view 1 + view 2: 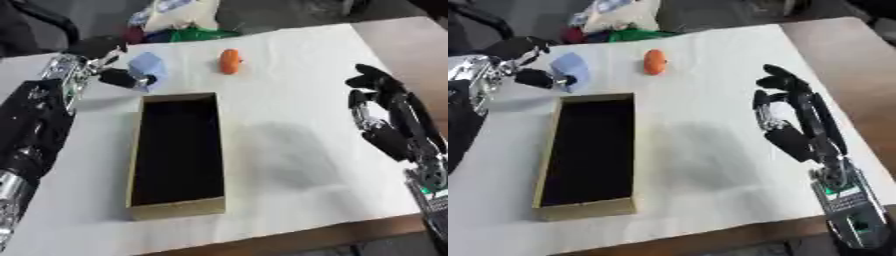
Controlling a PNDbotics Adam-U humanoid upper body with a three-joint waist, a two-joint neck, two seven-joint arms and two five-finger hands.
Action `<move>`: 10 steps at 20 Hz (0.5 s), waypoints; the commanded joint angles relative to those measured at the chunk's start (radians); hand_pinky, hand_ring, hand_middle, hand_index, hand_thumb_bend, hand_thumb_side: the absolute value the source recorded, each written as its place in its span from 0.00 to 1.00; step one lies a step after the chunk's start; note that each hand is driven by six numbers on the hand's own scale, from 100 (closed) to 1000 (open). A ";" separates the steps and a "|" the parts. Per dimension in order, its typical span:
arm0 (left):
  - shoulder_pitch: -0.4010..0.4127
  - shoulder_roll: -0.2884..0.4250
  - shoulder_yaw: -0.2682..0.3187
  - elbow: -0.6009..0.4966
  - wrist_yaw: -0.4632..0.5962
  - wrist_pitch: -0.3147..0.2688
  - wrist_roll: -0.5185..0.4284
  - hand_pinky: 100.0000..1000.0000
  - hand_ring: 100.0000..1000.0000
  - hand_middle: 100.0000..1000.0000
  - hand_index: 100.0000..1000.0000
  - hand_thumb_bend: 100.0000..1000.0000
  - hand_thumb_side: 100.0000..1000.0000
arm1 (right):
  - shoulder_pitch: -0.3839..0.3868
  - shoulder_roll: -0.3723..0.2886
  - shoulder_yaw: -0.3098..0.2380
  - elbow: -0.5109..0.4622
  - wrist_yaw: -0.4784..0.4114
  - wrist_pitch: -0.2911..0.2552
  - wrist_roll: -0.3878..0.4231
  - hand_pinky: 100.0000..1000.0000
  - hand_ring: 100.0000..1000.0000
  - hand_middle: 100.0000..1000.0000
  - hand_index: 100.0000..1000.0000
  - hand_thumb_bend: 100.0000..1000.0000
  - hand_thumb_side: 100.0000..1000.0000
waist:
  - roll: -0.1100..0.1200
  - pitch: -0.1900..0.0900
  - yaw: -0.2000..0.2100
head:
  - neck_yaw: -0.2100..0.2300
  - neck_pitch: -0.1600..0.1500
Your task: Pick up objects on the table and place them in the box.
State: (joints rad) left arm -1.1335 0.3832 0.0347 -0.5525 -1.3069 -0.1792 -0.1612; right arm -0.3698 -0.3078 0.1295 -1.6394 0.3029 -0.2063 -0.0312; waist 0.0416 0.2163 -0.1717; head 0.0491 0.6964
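Pinching a pale blue block (147, 65) between thumb and fingers, the left hand (114, 75) holds it just beyond the box (135, 165). It looks light and soft; side faces suit gripping. The right hand (785, 120) hangs unclenched.

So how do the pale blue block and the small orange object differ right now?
The pale blue block is held off the table in the left hand, just beyond the box; the small orange object lies free on the table. The block is boxy and larger, the orange object rounded and smaller. Neither is in the box.
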 commanded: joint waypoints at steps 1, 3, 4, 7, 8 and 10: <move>-0.015 0.021 0.004 -0.009 0.012 0.001 0.016 0.82 0.77 0.78 1.00 0.53 0.83 | -0.017 -0.021 -0.006 -0.012 -0.012 -0.003 0.001 0.67 0.79 0.69 0.91 0.00 0.64 | -0.001 -0.010 0.001 | 0.014 -0.016; -0.013 0.021 0.003 -0.009 0.016 0.002 0.019 0.82 0.76 0.77 1.00 0.52 0.83 | -0.018 -0.022 -0.006 -0.013 -0.014 -0.003 0.000 0.67 0.79 0.69 0.91 0.00 0.64 | 0.000 -0.003 0.000 | 0.031 -0.018; -0.012 0.021 0.003 -0.009 0.017 0.003 0.021 0.82 0.76 0.77 1.00 0.51 0.82 | -0.019 -0.023 -0.007 -0.013 -0.015 -0.003 0.000 0.67 0.79 0.69 0.91 0.00 0.64 | 0.000 0.000 0.000 | 0.039 -0.019; -0.009 0.018 0.002 -0.009 0.022 0.004 0.029 0.81 0.75 0.76 0.99 0.49 0.83 | -0.019 -0.024 -0.007 -0.013 -0.019 -0.004 -0.001 0.67 0.79 0.69 0.91 0.00 0.65 | 0.002 0.009 0.000 | 0.057 -0.024; -0.008 0.016 0.002 -0.008 0.026 0.003 0.032 0.80 0.75 0.75 0.99 0.46 0.82 | -0.019 -0.024 -0.008 -0.014 -0.020 -0.004 -0.001 0.67 0.79 0.69 0.91 0.00 0.65 | 0.002 0.011 0.000 | 0.057 -0.027; -0.006 0.013 0.002 -0.006 0.038 -0.003 0.037 0.80 0.74 0.74 0.98 0.43 0.81 | -0.020 -0.024 -0.008 -0.014 -0.022 -0.004 -0.001 0.67 0.79 0.68 0.91 0.00 0.65 | 0.003 0.015 0.000 | 0.057 -0.033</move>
State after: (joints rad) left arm -1.1242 0.3796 0.0346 -0.5500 -1.2781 -0.1812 -0.1313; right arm -0.3754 -0.3079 0.1292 -1.6394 0.2895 -0.2069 -0.0318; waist 0.0472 0.2486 -0.1717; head 0.1028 0.6756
